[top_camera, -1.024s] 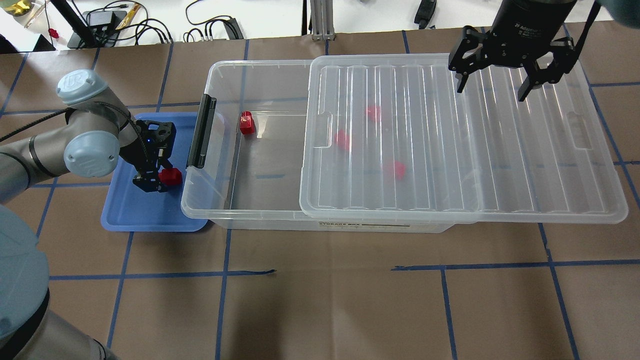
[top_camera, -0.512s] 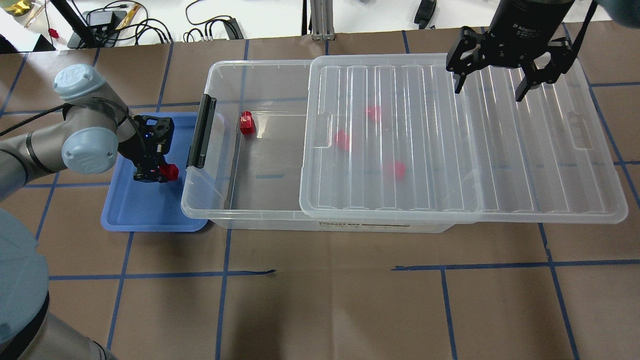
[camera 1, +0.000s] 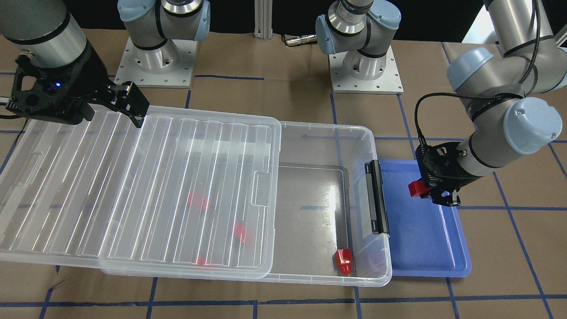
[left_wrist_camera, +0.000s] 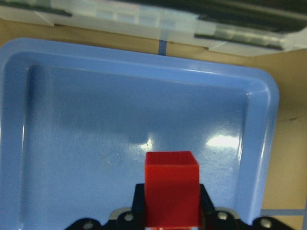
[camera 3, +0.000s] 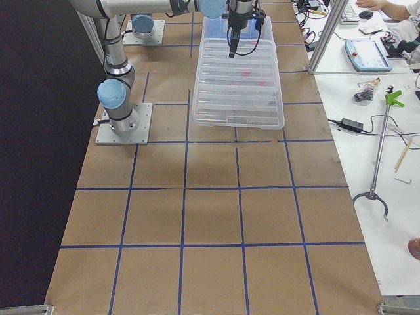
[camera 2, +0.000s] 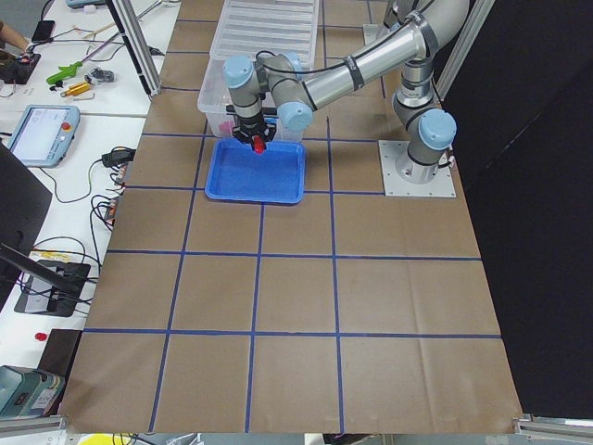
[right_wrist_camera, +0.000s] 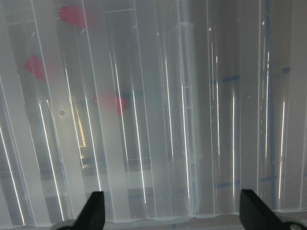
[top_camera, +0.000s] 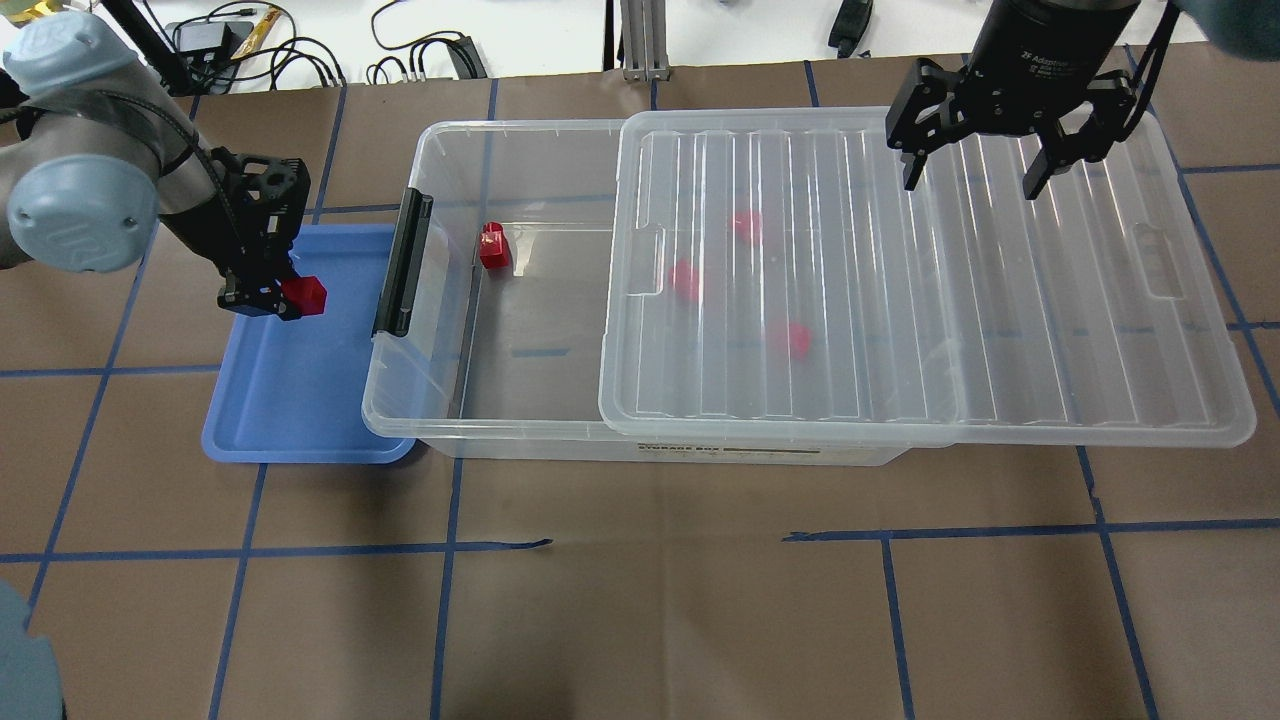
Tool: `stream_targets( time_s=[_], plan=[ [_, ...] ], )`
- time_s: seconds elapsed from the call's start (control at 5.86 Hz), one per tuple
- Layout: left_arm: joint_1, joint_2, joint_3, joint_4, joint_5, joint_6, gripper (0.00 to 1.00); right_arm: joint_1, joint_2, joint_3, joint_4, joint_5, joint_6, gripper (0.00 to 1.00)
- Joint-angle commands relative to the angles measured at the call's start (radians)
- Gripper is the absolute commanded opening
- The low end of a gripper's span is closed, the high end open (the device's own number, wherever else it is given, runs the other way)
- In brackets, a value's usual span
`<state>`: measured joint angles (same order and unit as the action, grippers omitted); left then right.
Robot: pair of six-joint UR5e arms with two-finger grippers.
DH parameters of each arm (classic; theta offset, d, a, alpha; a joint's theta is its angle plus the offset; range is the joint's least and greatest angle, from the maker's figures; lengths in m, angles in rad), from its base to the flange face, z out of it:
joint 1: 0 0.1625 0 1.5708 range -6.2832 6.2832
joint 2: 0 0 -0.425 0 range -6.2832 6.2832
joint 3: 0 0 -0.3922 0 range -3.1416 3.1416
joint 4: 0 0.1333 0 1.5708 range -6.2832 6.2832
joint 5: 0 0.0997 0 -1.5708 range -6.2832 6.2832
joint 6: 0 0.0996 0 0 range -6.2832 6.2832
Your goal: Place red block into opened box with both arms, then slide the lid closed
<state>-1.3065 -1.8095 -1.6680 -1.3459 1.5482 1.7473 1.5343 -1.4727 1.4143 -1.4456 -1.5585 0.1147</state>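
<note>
My left gripper (top_camera: 285, 300) is shut on a red block (top_camera: 303, 296) and holds it above the far part of the blue tray (top_camera: 290, 410). The left wrist view shows that red block (left_wrist_camera: 171, 187) between the fingers, clear of the tray floor (left_wrist_camera: 72, 120). The clear box (top_camera: 420, 430) lies to the right, its black latch bar (top_camera: 402, 265) facing the tray. The ribbed lid (top_camera: 1000, 330) is slid right, leaving the box's left part uncovered. My right gripper (top_camera: 975, 170) hangs open over the lid's far edge. Another red block (top_camera: 493, 246) lies in the uncovered part. Three more (top_camera: 746, 226) show blurred under the lid.
Brown paper with blue tape lines covers the table. Cables and gear lie on the white bench beyond the far edge (top_camera: 300, 50). Both arm bases (camera 1: 365, 66) stand behind the box. The lid overhangs the box's right end.
My left gripper has risen off the tray with the red block. My right gripper has drifted slightly left over the lid.
</note>
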Motion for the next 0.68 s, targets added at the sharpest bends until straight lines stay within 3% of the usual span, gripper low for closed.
stream_targets(
  time_s=[0.0,0.34,0.51],
  plan=[
    [-0.131,0.085,0.047,-0.062,-0.057,-0.253,0.04,0.0,0.0,0.008,-0.001,0.0,-0.001,1.0],
    [-0.329,0.035,0.024,0.031,-0.042,-0.418,0.04,-0.002,0.002,0.011,-0.003,-0.002,-0.001,1.0],
    [-0.368,-0.029,-0.005,0.101,-0.046,-0.487,0.04,-0.002,0.002,0.011,-0.003,-0.002,-0.003,1.0]
  ],
)
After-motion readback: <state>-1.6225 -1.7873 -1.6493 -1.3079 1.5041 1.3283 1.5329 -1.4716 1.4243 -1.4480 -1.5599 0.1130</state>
